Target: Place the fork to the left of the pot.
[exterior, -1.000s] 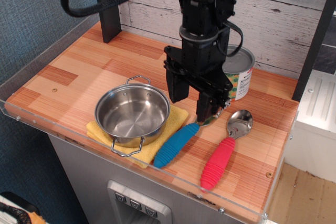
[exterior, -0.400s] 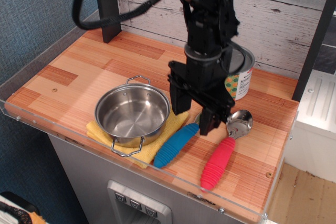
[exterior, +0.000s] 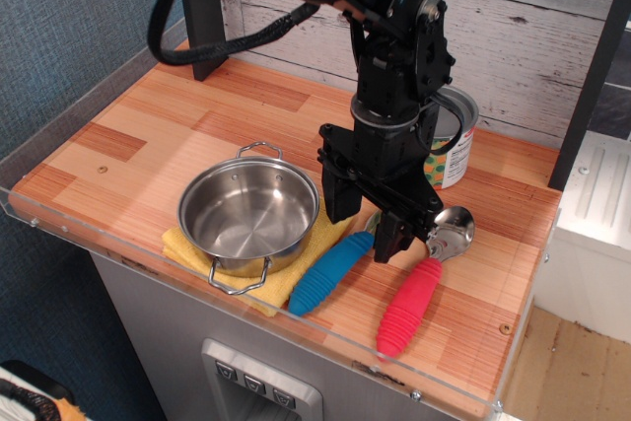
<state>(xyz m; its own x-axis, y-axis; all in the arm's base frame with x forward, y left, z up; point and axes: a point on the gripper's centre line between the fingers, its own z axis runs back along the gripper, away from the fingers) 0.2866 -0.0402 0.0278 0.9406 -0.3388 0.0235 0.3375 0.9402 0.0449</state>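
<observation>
The fork (exterior: 329, 273) lies on the wooden counter to the right of the pot, its ribbed blue handle pointing to the front left and its tines hidden under my gripper. The shiny steel pot (exterior: 248, 214) with two wire loop handles sits on a yellow cloth (exterior: 296, 273). My gripper (exterior: 363, 226) is open and points down, one finger on each side of the fork's tine end, just above the counter. It holds nothing.
A red-handled spoon (exterior: 419, 288) lies right of the fork, its bowl beside my right finger. A green-and-orange patterned tin can (exterior: 452, 140) stands behind my gripper. A dark post (exterior: 202, 7) stands at the back left. A clear rim edges the counter's front.
My gripper has come down and a little to the right, from above the fork's tine end to straddling it. The fork, pot and spoon have not moved.
</observation>
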